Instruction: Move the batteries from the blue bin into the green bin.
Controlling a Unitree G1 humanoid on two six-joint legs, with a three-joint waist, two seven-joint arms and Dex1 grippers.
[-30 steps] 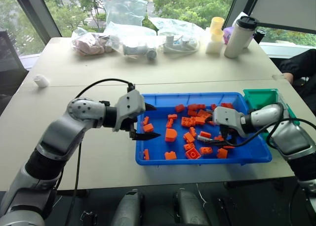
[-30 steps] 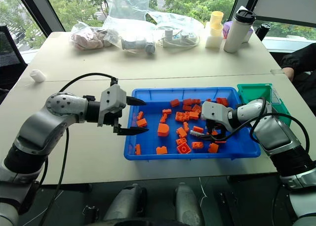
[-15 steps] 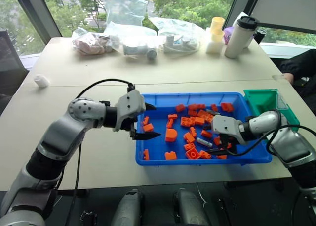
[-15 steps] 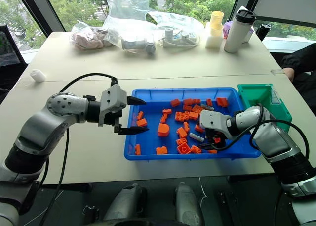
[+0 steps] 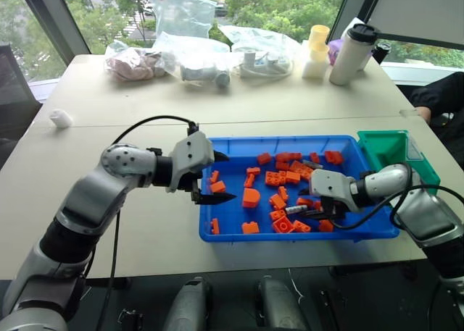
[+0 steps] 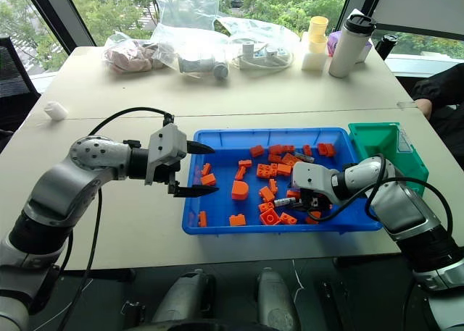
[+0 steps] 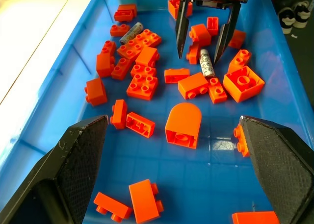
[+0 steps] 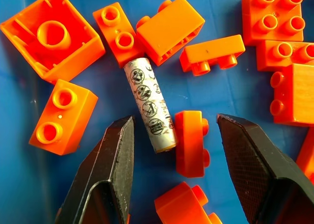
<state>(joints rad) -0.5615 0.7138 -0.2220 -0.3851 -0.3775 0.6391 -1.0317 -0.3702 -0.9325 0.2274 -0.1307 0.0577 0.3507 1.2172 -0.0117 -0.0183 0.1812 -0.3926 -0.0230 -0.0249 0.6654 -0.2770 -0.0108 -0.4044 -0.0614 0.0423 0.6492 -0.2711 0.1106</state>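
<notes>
Two batteries (image 7: 206, 62), two bins (image 5: 225, 233)

Bright blue bin (image 5: 217, 237), green bin (image 5: 380, 142), orange bricks (image 7: 182, 126), and a grey-silver battery (image 8: 149, 104) printed with dark symbols

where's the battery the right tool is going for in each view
Left eye view: battery near the blue bin's front wall, by the right tool.
Right eye view: same spot.
Left wrist view: between the far tool's fingers.
Right wrist view: centre.
Shared landmark: hollow square brick.
</notes>
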